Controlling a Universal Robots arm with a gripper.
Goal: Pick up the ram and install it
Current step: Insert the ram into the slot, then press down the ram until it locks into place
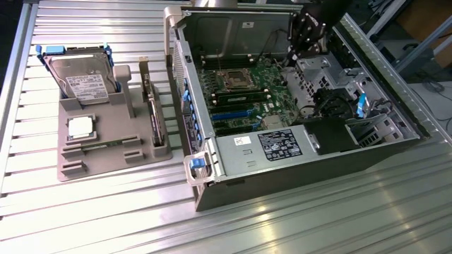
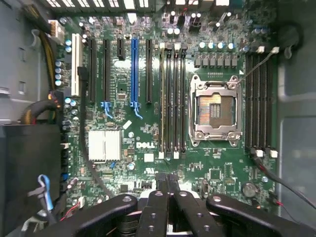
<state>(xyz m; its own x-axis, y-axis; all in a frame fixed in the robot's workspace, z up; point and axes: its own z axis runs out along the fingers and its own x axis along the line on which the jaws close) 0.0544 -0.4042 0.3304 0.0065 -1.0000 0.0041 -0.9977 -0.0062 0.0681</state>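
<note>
Tool closed, empty, over motherboard. Ram lying in tray, 9 o'clock of case. Pickup apparently outstanding.

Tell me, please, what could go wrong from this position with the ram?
1. The gripper hangs over the motherboard; the open processor socket beside the memory slots could be hit.
2. The ram seems to lie in the grey tray, beyond the case wall; the gripper might clip that wall.
</note>
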